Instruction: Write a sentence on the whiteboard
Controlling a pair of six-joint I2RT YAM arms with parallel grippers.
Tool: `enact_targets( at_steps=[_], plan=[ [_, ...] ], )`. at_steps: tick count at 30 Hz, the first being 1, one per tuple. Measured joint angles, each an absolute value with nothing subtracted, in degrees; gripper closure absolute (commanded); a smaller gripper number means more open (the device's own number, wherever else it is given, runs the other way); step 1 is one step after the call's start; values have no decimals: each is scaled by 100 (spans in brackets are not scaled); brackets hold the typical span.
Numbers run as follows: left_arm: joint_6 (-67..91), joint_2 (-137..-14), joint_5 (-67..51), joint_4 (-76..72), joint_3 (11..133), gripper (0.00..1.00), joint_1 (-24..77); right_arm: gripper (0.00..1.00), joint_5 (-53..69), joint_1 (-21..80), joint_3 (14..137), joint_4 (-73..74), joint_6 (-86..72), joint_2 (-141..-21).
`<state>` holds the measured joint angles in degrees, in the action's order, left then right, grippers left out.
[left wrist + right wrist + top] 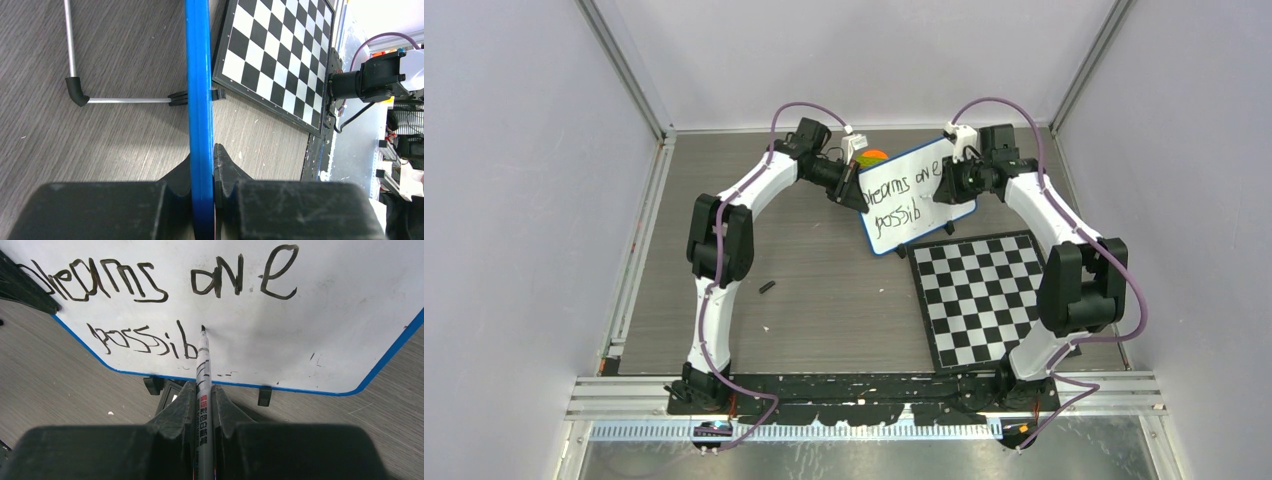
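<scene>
Small white whiteboard (929, 207) with a bright-blue rim, propped near the surface's far edge, rim pinched by the left end effector (202, 157). The right end effector (203, 390) clamps a grey marker pen (203, 360), tip beside "possib" in the black handwritten sentence (140, 285). Risk: excess tip pressure may twist the board and smear letters.

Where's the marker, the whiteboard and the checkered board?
marker (204, 371): right wrist view, on its grey barrel.
whiteboard (927, 226): top external view, on its bare white lower part.
checkered board (984, 300): top external view, on its middle squares.
</scene>
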<state>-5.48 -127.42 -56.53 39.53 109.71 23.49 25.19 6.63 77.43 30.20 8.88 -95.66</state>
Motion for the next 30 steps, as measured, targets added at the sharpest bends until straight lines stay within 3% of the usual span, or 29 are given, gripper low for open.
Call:
enact_targets(
  at_steps=[30],
  plan=[
    [-548, -12742, -5651, 3953, 10971, 100, 2351, 100, 2327, 628, 7537, 3435, 1356, -9574]
  ],
)
